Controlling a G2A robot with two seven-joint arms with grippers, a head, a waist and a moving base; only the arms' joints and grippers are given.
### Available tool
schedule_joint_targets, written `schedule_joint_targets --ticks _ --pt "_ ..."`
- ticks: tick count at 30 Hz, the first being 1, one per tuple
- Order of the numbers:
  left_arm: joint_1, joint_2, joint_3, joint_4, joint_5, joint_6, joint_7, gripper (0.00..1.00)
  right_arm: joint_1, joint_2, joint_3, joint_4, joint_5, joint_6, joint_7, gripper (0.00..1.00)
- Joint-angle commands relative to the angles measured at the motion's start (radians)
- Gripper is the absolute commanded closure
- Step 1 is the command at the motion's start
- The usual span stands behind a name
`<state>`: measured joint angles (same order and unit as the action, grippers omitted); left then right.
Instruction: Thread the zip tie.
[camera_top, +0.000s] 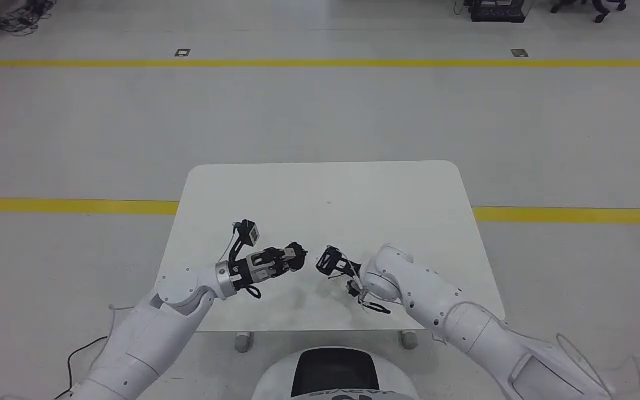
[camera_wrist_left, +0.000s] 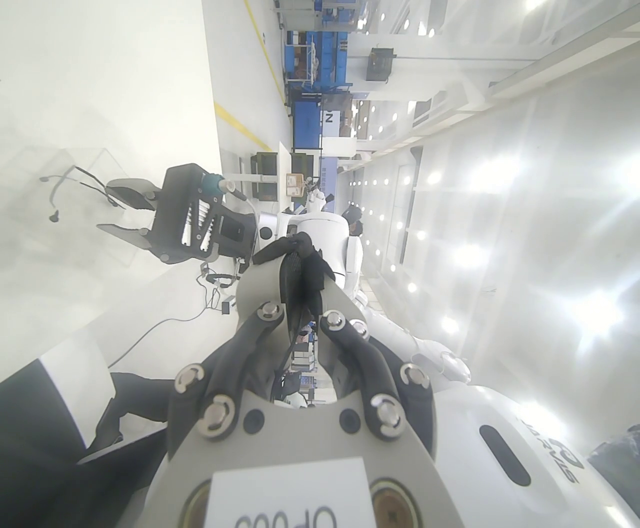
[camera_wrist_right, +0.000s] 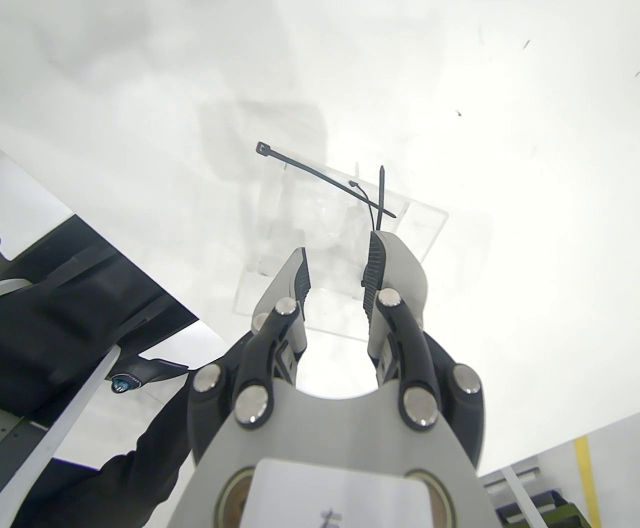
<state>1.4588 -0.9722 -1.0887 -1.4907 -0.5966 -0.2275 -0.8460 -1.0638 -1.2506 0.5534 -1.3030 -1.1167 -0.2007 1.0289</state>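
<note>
Threading looks not yet begun: neither tie makes a closed loop, so I think the whole job is left. One worktop (camera_top: 400, 190). Two grippers near its 6 o'clock edge: the left gripper (camera_wrist_left: 295, 260) is pinched tight, at 9 o'clock of the right gripper (camera_wrist_right: 337, 245), which is part open and holds nothing. One clear plate (camera_wrist_right: 420, 225) just past its tips carries two ties: a straight tie (camera_wrist_right: 310, 172) and a bent tie (camera_wrist_right: 355, 185).

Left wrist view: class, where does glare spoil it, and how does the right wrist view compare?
Left wrist view: ceiling lights flare into streaks, washing out that side. Right wrist view: no glare; even light, zip ties dark against the white table.
</note>
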Motion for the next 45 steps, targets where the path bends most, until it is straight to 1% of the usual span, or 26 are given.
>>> schedule_joint_targets --ticks 1,5,7,13,23,24,31,36,45 --pt "0.0 0.0 0.0 0.0 0.0 0.0 0.0 1.0 0.001 -0.003 -0.001 0.005 0.001 -0.005 0.001 0.76" --pt "0.0 0.0 0.0 0.0 0.0 0.0 0.0 1.0 0.003 -0.008 -0.001 0.014 0.008 -0.021 0.0 0.76" --pt "0.0 0.0 0.0 0.0 0.0 0.0 0.0 1.0 0.003 -0.01 0.0 0.016 0.005 -0.02 -0.001 0.76" --pt "0.0 0.0 0.0 0.0 0.0 0.0 0.0 1.0 -0.007 -0.01 0.005 -0.006 -0.042 0.019 -0.006 0.73" --pt "0.0 0.0 0.0 0.0 0.0 0.0 0.0 1.0 -0.026 -0.016 0.002 -0.023 -0.106 0.04 -0.01 0.75" --pt "0.0 0.0 0.0 0.0 0.0 0.0 0.0 1.0 -0.026 -0.017 0.002 -0.02 -0.106 0.038 -0.007 0.74" --pt "0.0 0.0 0.0 0.0 0.0 0.0 0.0 1.0 -0.012 -0.035 -0.008 0.02 -0.097 0.027 0.004 0.77" --pt "0.0 0.0 0.0 0.0 0.0 0.0 0.0 1.0 0.007 -0.051 -0.015 0.061 -0.081 0.014 0.011 0.78" --pt "0.0 0.0 0.0 0.0 0.0 0.0 0.0 1.0 0.034 -0.082 -0.033 0.131 -0.067 0.007 0.011 0.79"
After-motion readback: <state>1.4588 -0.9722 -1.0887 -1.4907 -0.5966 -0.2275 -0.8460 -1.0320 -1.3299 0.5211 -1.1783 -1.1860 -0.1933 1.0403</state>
